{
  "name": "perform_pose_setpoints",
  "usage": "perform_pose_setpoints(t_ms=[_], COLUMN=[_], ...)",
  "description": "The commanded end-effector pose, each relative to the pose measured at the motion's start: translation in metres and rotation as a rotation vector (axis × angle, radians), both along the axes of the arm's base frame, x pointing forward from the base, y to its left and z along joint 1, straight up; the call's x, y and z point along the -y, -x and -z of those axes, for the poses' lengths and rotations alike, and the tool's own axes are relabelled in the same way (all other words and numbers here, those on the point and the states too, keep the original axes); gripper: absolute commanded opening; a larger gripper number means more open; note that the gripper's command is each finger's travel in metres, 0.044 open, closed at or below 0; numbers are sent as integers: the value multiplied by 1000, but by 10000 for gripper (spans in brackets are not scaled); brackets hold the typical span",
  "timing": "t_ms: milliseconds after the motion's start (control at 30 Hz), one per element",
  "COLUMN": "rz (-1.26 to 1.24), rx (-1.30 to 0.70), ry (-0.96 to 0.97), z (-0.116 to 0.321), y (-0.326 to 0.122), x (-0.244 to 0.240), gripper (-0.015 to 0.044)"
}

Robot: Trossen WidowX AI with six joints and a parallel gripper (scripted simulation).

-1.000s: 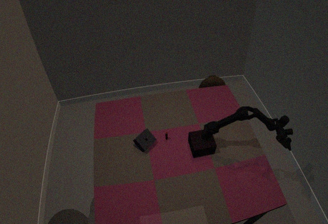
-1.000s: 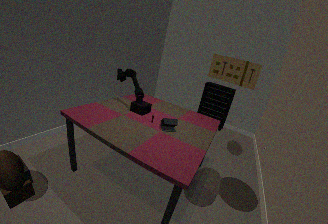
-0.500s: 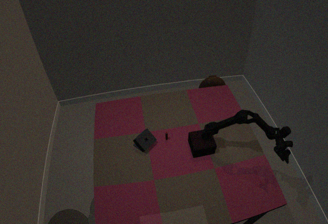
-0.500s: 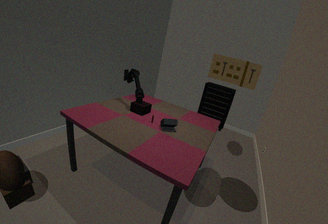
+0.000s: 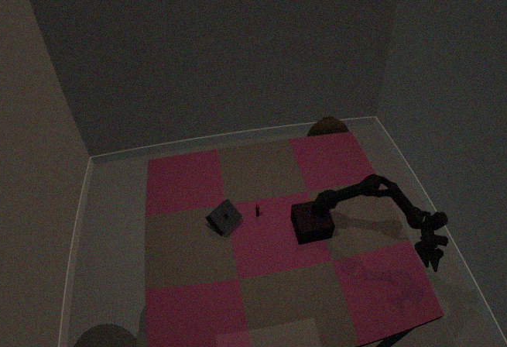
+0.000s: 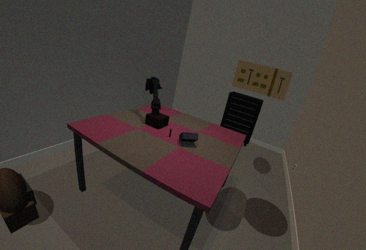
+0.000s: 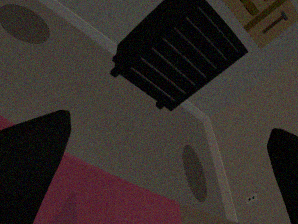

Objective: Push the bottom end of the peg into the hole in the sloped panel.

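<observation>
Small upright peg (image 5: 257, 211) (image 6: 170, 133) on counter (image 5: 196, 317) (image 6: 189, 176), beside sloped panel (image 5: 225, 217) (image 6: 189, 136) | likely light, stiff; grasp upper sides | end effector (image 5: 431, 268) (image 7: 174, 129) spread, empty, well apart

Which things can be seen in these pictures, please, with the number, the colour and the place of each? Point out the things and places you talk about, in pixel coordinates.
peg (image 5: 257, 211) (image 6: 170, 133): one, dark reddish, upright on the table between panel and arm base
sloped panel (image 5: 220, 217) (image 6: 189, 136): one, grey, on the table
table (image 5: 196, 314) (image 6: 186, 173) (image 7: 110, 195): one, pink and tan squares, dark legs
slatted dark object (image 6: 242, 113) (image 7: 175, 60): one, black, beyond the table
wall board (image 6: 258, 79) (image 7: 265, 40): one, yellowish with tool shapes, on the wall
rounded object (image 6: 7, 190): one, brown, lower left of the exterior view
wall socket (image 6: 294, 167) (image 7: 251, 198): one, pale, low on the wall
arm base (image 5: 312, 222) (image 6: 157, 120): one, dark, on the table
arm (image 5: 350, 190) (image 6: 155, 102): one, black, above the base
gripper (image 5: 431, 269) (image 7: 174, 129): one, black, open
</observation>
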State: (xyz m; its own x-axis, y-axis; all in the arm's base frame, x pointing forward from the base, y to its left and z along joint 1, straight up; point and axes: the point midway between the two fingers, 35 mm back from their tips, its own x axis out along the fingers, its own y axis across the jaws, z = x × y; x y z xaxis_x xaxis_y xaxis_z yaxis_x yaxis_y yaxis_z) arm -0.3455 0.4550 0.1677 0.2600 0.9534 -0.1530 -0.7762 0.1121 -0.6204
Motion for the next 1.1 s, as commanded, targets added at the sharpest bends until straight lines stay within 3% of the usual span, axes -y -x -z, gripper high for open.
perform_pose_setpoints(t_ms=[0,467,1067], rz=[28,149,327], rx=[-25,-37,-30], ry=[-1,49,112], z=[-1,6,10], y=[-17,-100,-214], x=[-8,-51,-74], gripper=[440,440,440])
